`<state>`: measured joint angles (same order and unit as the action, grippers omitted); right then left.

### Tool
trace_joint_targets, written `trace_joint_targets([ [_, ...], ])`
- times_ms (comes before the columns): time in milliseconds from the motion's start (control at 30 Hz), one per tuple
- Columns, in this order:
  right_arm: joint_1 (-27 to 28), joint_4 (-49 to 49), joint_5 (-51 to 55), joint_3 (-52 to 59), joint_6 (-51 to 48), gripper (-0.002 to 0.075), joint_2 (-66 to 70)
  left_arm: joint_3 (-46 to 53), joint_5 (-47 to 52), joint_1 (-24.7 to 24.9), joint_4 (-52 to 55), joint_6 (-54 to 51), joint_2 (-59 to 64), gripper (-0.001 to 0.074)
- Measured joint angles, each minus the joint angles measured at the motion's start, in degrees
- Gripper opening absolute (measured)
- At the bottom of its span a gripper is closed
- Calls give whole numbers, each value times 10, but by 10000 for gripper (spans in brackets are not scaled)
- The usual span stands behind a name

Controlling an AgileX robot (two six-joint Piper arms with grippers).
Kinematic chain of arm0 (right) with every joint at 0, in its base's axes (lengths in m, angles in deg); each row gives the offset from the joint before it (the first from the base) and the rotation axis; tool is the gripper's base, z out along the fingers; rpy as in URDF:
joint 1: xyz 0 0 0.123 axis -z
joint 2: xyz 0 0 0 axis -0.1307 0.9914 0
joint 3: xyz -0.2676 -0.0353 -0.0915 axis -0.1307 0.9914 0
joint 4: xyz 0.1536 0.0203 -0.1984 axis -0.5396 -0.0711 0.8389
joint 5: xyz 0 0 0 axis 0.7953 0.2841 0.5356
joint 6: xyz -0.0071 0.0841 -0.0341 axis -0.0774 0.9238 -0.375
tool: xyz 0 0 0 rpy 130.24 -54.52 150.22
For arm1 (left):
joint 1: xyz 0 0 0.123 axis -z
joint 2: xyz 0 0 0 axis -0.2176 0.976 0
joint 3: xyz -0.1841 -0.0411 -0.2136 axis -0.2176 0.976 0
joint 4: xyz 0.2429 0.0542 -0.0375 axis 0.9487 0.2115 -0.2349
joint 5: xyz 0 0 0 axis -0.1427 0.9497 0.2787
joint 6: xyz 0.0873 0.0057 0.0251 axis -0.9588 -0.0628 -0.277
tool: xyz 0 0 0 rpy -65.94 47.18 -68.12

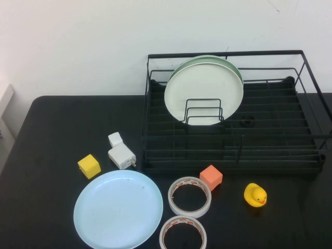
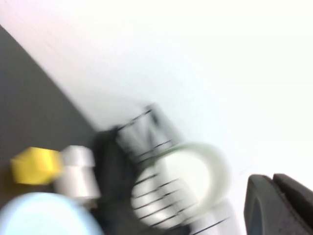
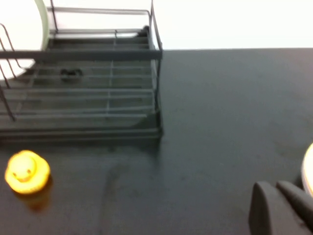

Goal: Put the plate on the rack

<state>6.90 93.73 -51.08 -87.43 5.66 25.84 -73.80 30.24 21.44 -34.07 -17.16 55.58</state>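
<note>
The light sky-blue plate [image 1: 118, 209] lies flat on the black table at the front left; its edge shows in the left wrist view [image 2: 44, 215]. The black wire rack [image 1: 280, 129] stands at the back right and also shows in the left wrist view [image 2: 122, 147] and the right wrist view [image 3: 98, 54]. Two pale green-white plates [image 1: 204, 88] stand upright in its dividers. Neither arm shows in the high view. My left gripper [image 2: 271, 180] is shut and empty, away from the plate. My right gripper [image 3: 274, 187] is shut and empty, high over bare table to the right of the rack.
A yellow cube [image 1: 89, 166] and a white adapter [image 1: 121, 153] sit just behind the blue plate. An orange cube [image 1: 211, 177], two tape rolls [image 1: 190, 196] [image 1: 182, 232] and a yellow duck [image 1: 255, 195] lie in front of the rack.
</note>
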Motion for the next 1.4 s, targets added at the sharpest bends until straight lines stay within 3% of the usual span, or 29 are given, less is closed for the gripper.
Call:
trace_joint_targets([
  [300, 0, -29, -19, 4, 1, -2, 0, 0, -79, 0, -100, 85, 0, -3],
  [633, 0, -396, -66, 4, 100, -2, 0, 0, -122, 0, -109, 126, 0, -3],
  [800, 0, -420, -69, 4, 95, -2, 0, 0, -138, 0, -105, 126, 0, -3],
  [900, 0, -423, -69, 4, 72, -2, 0, 0, -125, 0, -39, 127, 0, -3],
  [1000, 0, -434, -71, 4, 68, -2, 0, -35, -4, 0, 69, 127, 0, -3],
  [1167, 0, -437, -69, 4, 42, -2, 0, -172, 241, 0, 200, 80, 25, -3],
  [1400, 0, -438, -26, 4, 0, -2, 0, -325, 476, 0, 230, -98, 158, -2],
])
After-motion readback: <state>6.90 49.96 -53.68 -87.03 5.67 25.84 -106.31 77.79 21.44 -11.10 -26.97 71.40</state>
